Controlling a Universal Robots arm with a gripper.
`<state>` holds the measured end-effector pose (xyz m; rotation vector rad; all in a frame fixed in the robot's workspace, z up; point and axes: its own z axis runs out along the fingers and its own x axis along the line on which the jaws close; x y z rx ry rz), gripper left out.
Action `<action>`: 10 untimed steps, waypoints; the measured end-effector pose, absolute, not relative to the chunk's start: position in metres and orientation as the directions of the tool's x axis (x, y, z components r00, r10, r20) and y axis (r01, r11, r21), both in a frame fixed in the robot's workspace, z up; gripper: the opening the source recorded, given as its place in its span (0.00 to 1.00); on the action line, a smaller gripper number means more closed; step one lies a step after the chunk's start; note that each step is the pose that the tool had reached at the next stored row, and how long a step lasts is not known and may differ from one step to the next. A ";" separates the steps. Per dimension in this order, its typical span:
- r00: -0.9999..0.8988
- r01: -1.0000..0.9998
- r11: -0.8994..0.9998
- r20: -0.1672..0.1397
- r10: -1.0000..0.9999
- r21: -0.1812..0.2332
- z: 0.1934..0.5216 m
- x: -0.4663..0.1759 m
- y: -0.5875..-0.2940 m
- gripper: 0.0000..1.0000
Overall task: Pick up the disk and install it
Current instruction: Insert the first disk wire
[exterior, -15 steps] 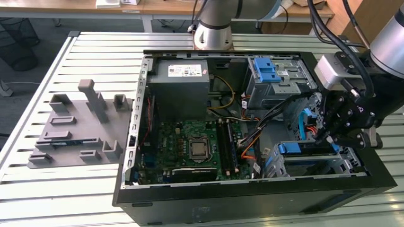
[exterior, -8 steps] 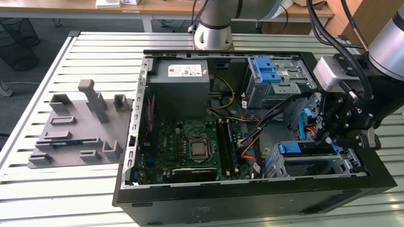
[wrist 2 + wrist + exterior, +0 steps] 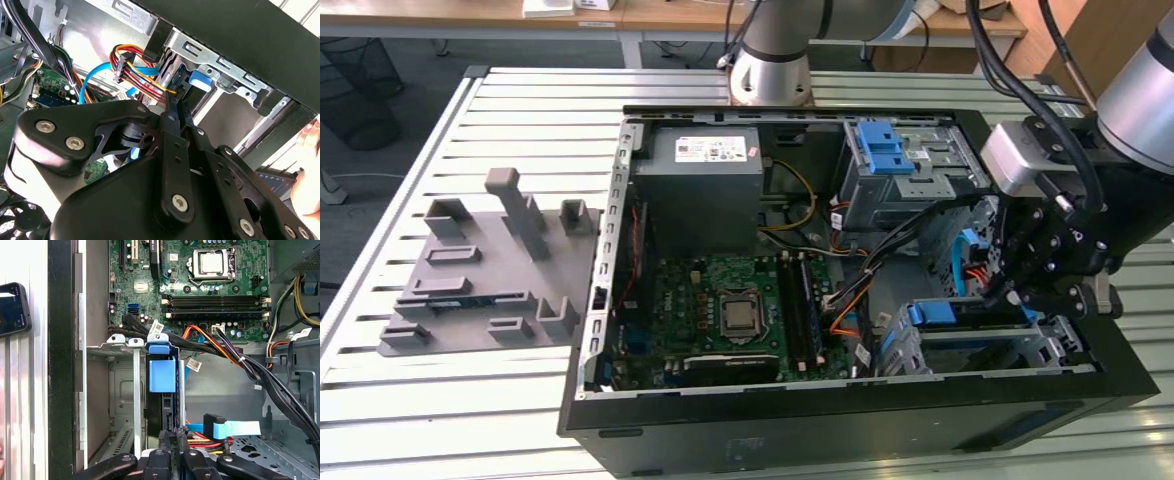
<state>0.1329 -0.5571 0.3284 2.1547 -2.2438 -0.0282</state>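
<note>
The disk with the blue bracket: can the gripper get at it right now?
Probably yes: the gripper sits right at the disk in its open cage, and the cables pass beside it, not between them.

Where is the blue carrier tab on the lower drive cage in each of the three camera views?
Exterior view: blue carrier tab at the drive cage, toward the exterior view's right.
Second wrist view: tab against the cage's metal rail.
First wrist view: tab standing in the cage's slot, near the motherboard.
Shared landmark: the grey metal drive cage.
</note>
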 end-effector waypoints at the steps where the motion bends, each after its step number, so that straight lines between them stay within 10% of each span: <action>1: -0.040 -0.999 0.041 0.010 -0.999 0.034 0.328 0.133 -0.557 0.16; 10: -0.040 -0.999 0.041 0.009 -0.999 0.034 0.331 0.133 -0.557 0.24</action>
